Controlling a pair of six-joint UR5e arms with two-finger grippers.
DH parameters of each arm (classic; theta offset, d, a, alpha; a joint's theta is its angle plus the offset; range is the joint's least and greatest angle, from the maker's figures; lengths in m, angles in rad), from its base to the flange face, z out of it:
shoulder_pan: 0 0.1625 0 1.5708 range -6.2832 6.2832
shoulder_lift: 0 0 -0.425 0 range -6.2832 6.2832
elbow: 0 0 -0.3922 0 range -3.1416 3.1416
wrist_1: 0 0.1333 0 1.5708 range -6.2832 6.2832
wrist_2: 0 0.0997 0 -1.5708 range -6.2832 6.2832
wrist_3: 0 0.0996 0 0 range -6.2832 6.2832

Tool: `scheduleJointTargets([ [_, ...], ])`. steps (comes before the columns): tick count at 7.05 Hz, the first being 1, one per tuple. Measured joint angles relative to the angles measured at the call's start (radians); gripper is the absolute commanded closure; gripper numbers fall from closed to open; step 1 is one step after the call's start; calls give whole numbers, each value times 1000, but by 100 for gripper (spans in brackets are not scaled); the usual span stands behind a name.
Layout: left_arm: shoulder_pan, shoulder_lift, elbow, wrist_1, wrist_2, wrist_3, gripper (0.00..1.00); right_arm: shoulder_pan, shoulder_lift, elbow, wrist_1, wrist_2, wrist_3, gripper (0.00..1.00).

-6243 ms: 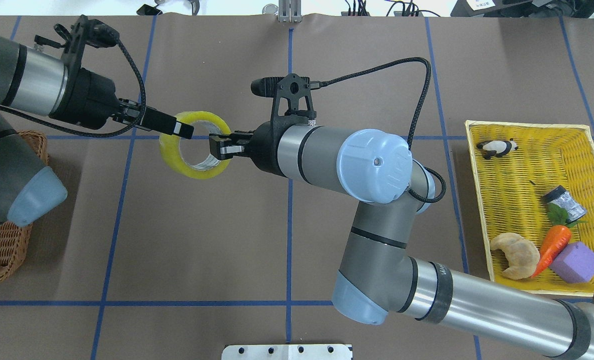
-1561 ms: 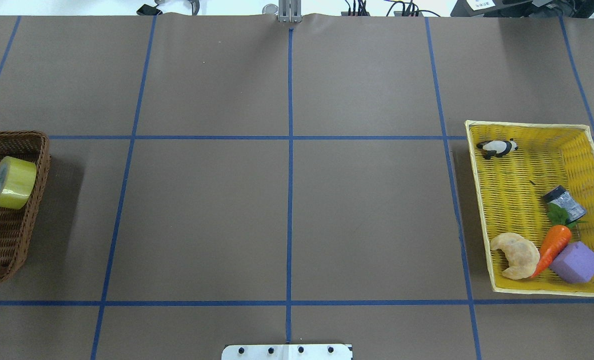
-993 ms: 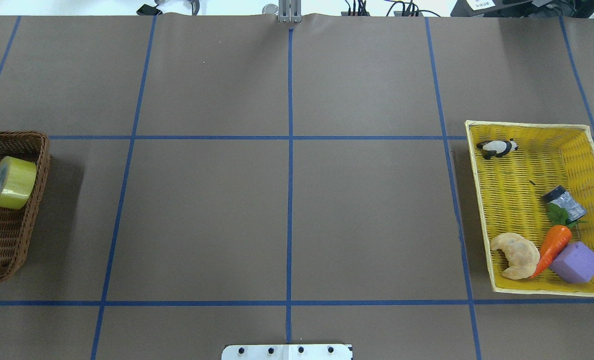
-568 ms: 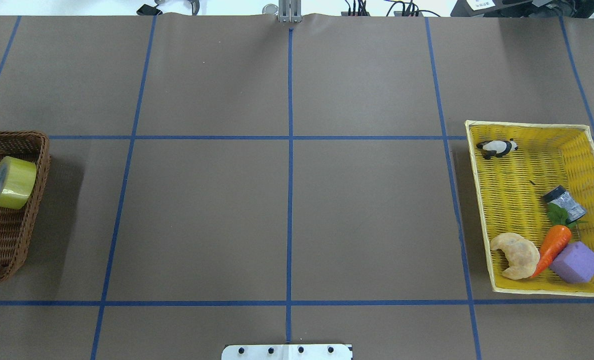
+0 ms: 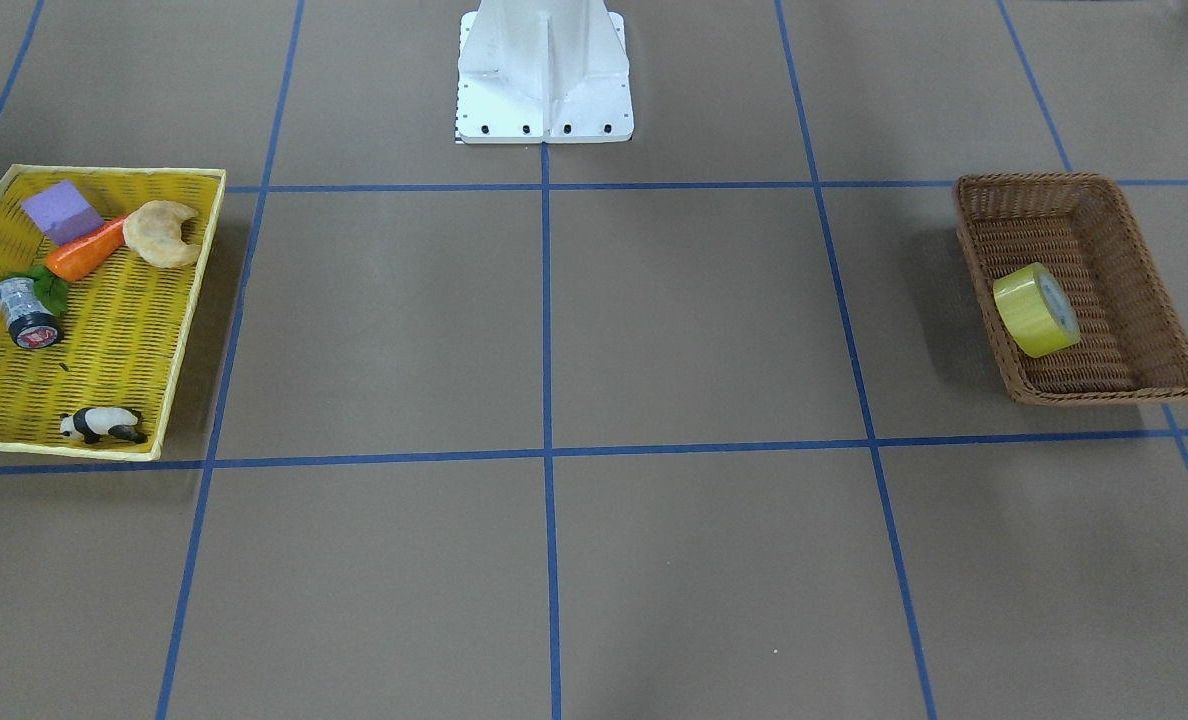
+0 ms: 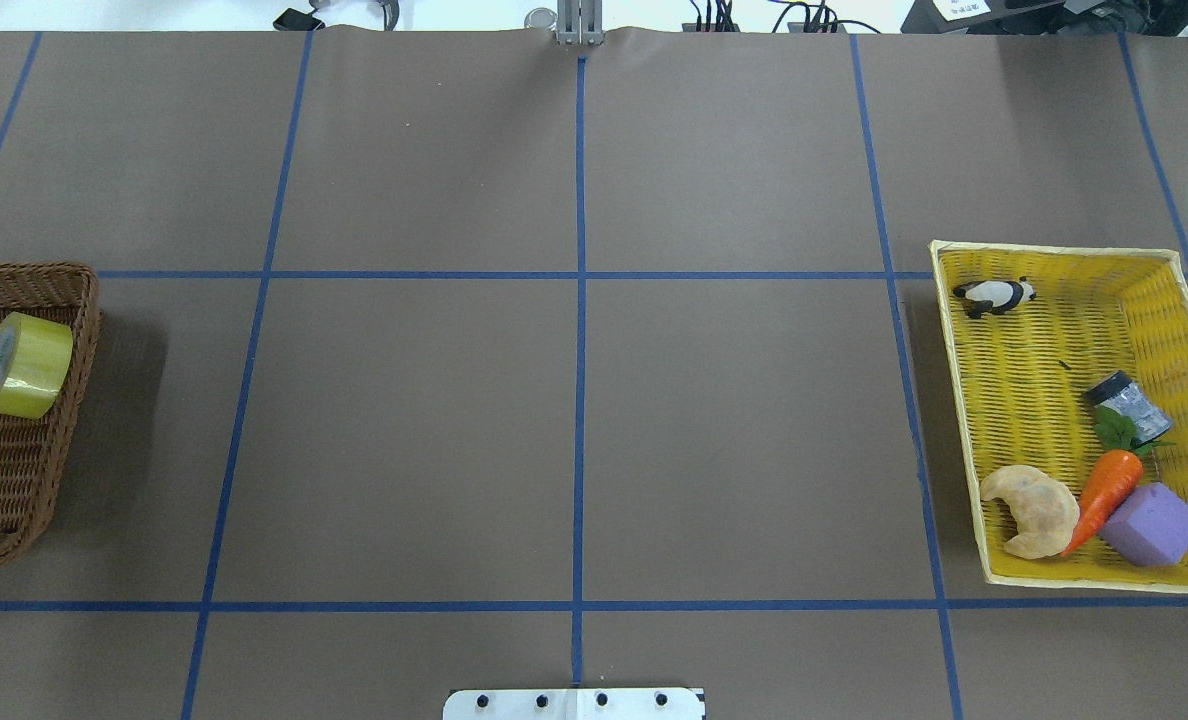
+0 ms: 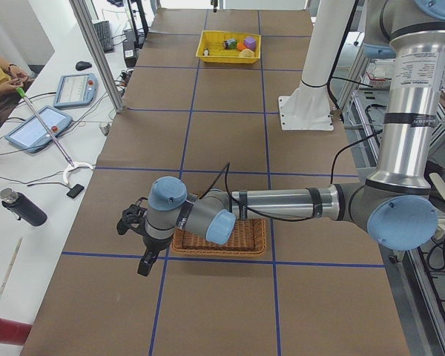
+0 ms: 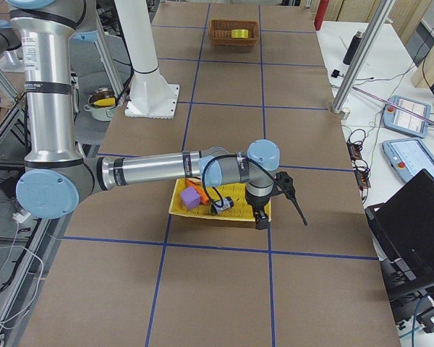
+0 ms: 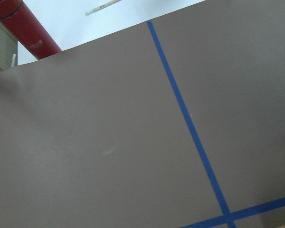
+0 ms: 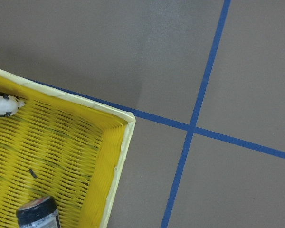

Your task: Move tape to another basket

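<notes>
The yellow tape (image 6: 24,365) lies on its side in the brown wicker basket (image 6: 76,400) at the table's left end, also in the front view: tape (image 5: 1036,310), basket (image 5: 1144,290). No gripper touches it. My left gripper (image 7: 144,265) shows only in the exterior left view, beside the basket (image 7: 233,239) near the table's end; the arm hides the tape there. My right gripper (image 8: 260,221) shows in both exterior views, by the yellow tray (image 8: 224,213). I cannot tell whether either is open or shut.
The flat yellow tray (image 6: 1034,380) at the right end holds a toy panda (image 6: 994,296), a small silver-black cylinder (image 6: 1129,405), a carrot (image 6: 1104,495), a croissant (image 6: 1032,512) and a purple block (image 6: 1151,525). The robot base (image 5: 544,70) stands at mid-table edge.
Six seconds ago both grippers held the tape above the table's middle. Now it lies in the brown basket and both arms are out of the overhead view. No object moved in the last 1.6 seconds.
</notes>
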Motion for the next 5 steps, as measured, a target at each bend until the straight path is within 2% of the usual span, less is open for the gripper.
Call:
scheduleJointTargets([
  [1, -5, 12, -20, 115, -48, 12, 1, 0, -2, 0, 0, 0, 1, 0],
  [2, -7, 31, -24, 158, -105, 13, 1, 0, -2, -1, 0, 0, 1, 0],
  [3, -8, 51, -29, 173, -152, 11, 1, 0, -2, -5, -1, 0, 2, 0],
  [5, -8, 66, -33, 179, -182, 14, 1, 6, -2, -12, -4, -2, 2, 0],
])
